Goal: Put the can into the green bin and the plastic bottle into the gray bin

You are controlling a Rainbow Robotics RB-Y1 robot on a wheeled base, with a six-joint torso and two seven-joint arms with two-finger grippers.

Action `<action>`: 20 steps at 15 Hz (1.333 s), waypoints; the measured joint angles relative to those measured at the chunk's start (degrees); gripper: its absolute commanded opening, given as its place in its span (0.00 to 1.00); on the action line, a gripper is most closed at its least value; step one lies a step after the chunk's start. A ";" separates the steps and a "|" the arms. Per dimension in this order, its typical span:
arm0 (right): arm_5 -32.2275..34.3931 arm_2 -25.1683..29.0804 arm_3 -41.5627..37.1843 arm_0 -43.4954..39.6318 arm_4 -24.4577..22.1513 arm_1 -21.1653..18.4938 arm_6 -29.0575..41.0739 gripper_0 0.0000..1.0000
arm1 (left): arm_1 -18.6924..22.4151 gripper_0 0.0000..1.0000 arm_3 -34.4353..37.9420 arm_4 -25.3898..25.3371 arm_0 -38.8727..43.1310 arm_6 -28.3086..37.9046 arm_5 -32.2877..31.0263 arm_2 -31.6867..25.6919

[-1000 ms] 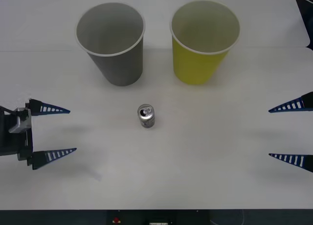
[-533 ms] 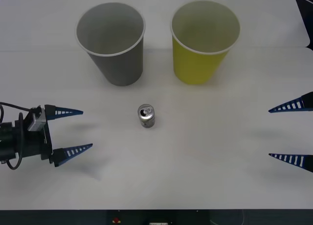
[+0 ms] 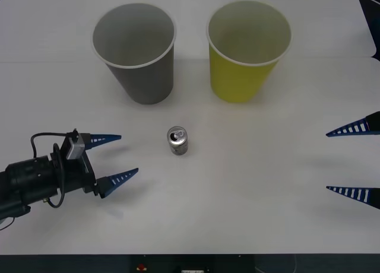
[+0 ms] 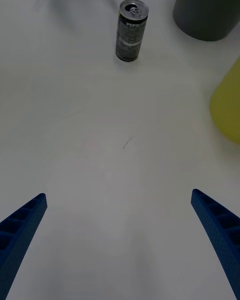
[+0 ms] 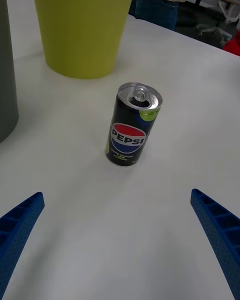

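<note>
The left pincer (image 3: 121,158) had advanced across the white surface (image 3: 249,190) toward the can (image 3: 177,140); a second earlier it sat at the far left edge, half a second earlier it was partway in, and now its blue tips lay near the can, though still apart from it. Its fingers (image 3: 119,179) were spread wide, with nothing between them. In the left wrist view the can (image 5: 133,124) stood upright ahead of the gap between the two blue fingertips (image 5: 220,227) (its Pepsi label faced that camera), pull-tab top up.

The can had not shifted from its spot on the surface, in front of the two cups and roughly between them. The gray bin (image 3: 138,52) stood upright behind it on the robot's left, the green bin (image 3: 246,50) upright behind it on the right; both had kept their places, well apart from the can.

The right pincer (image 3: 354,161) remained at the right edge of the surface, unmoved, its fingers spread, well apart from the can (image 4: 131,30).
</note>
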State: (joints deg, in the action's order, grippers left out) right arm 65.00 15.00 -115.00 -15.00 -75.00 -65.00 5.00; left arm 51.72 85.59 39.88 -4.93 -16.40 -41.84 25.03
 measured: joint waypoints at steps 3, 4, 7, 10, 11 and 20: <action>0.00 0.00 0.00 0.00 0.00 0.00 0.01 1.00 | -4.59 1.00 -6.37 -1.84 -4.51 -4.37 0.11 3.37; 0.00 0.00 0.00 0.00 0.00 0.00 0.00 1.00 | -5.90 1.00 -8.08 -2.10 -5.75 -5.39 0.10 4.05; 0.00 0.00 0.00 0.00 0.00 0.00 0.00 1.00 | -9.14 1.00 -10.80 -2.10 -9.01 -6.27 0.66 6.27; 0.00 0.00 0.00 0.00 0.00 0.00 0.00 1.00 | -11.05 1.00 -10.98 -2.10 -11.01 -6.94 3.98 8.74; 0.00 0.00 0.00 0.00 0.00 0.00 0.01 1.00 | -11.67 1.00 -10.98 -2.10 -11.59 -7.24 5.09 9.54; 0.00 0.00 0.00 0.00 0.00 0.00 0.00 1.00 | -17.81 1.00 -11.07 -0.39 -15.37 -9.00 14.42 13.93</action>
State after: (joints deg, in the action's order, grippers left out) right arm 65.00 15.00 -115.00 -15.00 -75.00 -65.00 5.00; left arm 33.91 74.52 39.48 -20.30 -25.40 -27.42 38.96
